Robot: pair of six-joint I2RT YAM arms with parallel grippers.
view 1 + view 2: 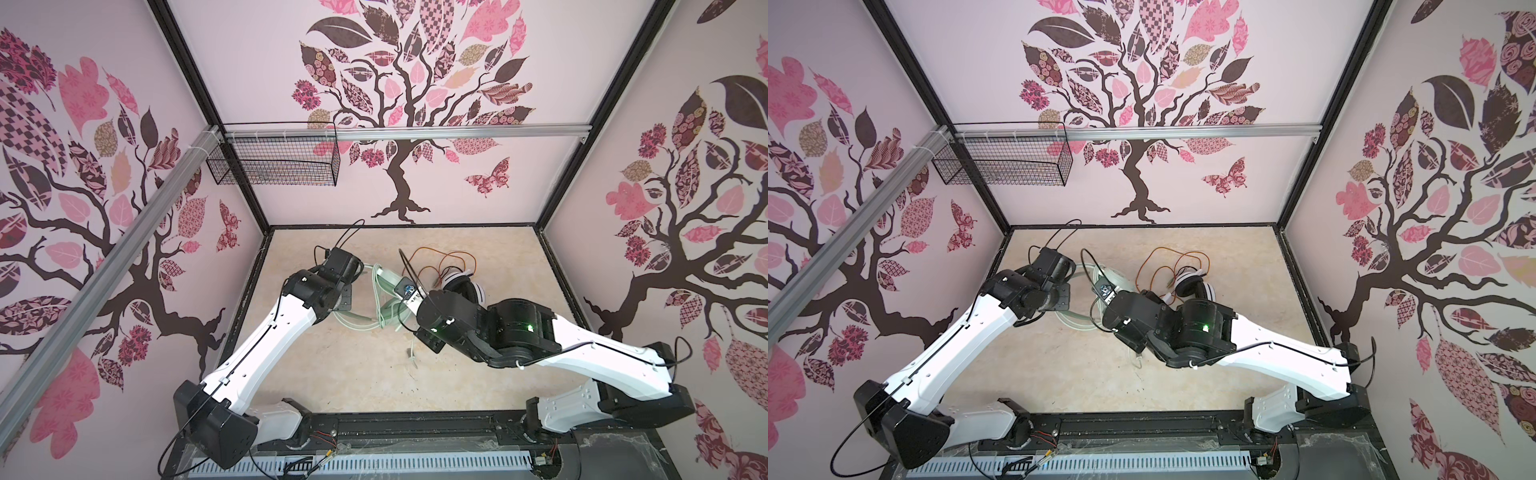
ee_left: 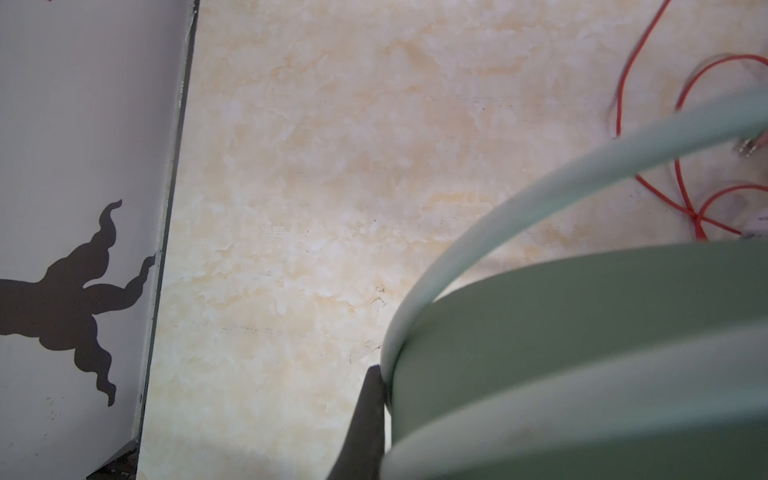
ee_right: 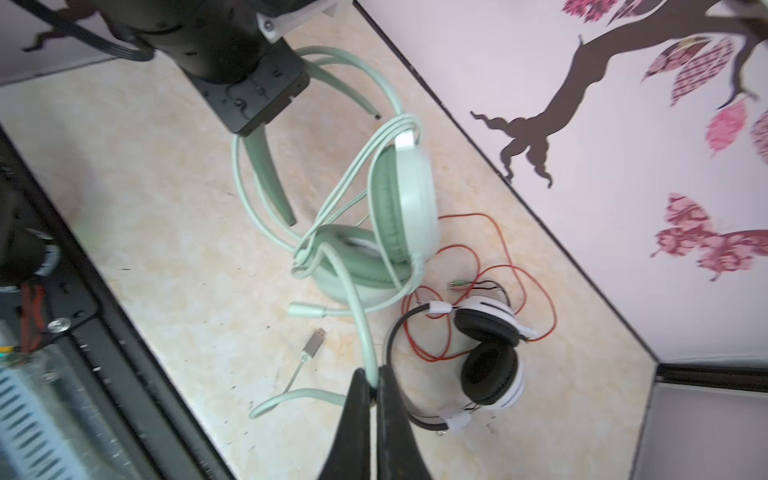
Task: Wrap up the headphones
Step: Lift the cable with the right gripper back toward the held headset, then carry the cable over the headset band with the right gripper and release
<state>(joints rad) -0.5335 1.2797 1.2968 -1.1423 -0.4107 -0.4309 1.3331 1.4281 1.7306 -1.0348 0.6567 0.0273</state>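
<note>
slanting in from lower corners, left arm (image 1: 249, 353) and right arm (image 1: 590, 357) meet mid-frame. left end effector (image 2: 374, 395) clamped on mint-green headphones (image 1: 386, 282) headband; right end effector (image 3: 372, 374) pinched closed on pale cord (image 3: 356, 307). two headphone pairs: mint-green held up centre frame, white headphones (image 1: 459, 284) on counter just right, orange-red cord (image 3: 554, 318) tangled beside.

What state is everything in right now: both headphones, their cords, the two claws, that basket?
Mint-green headphones: held up off the table, headband gripped.
Pale green cord: partly looped round them, plug end loose.
White headphones: lying on the table, not held.
Orange-red cord: loose, tangled, unwrapped.
Left claw: shut on the mint-green headband.
Right claw: shut on the pale green cord.
Wire basket: hanging on the rail.
</note>
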